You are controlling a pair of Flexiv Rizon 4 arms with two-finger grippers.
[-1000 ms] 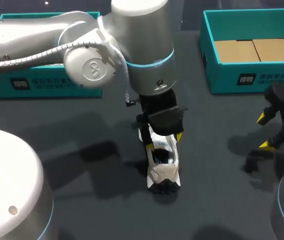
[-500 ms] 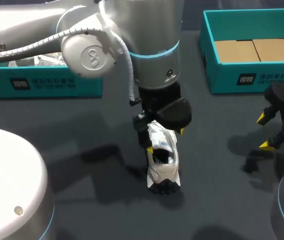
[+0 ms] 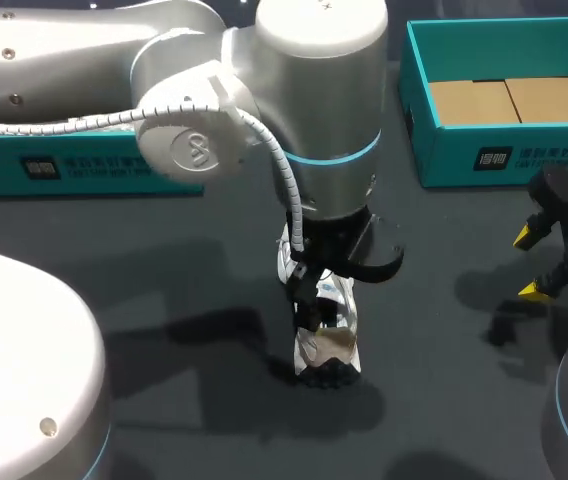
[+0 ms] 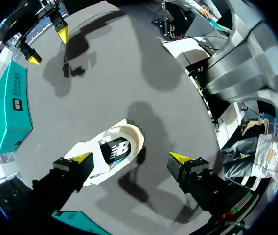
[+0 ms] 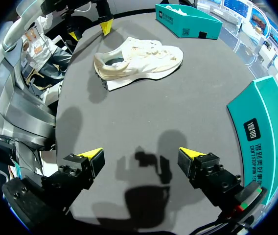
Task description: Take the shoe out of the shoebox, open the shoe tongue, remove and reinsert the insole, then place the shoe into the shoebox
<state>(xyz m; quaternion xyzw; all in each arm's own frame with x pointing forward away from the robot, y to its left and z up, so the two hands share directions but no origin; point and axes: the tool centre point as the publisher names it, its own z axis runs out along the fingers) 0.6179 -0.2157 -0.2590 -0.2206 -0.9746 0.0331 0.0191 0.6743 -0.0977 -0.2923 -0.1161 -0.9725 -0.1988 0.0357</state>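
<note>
White low-top mesh trainer (image 3: 326, 340) stands sole-down on the dark table (image 3: 164, 270), under my left arm (image 3: 314, 120) and well apart from the teal cardboard shoebox (image 3: 464, 150).

In the left wrist view, the left gripper (image 4: 131, 158) is spread wide with the heel end between its fingers, unclamped. The shoe is probably light, with a soft upper and a firmer heel collar, so pinch there. A white logo shows on the dark insole; I leave it unread.

In the right wrist view, the right gripper (image 5: 141, 153) is wide and empty. The box's print stays unread.

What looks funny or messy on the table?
Nothing: the white wedge under the shoe near its heel is just its own sole.
</note>
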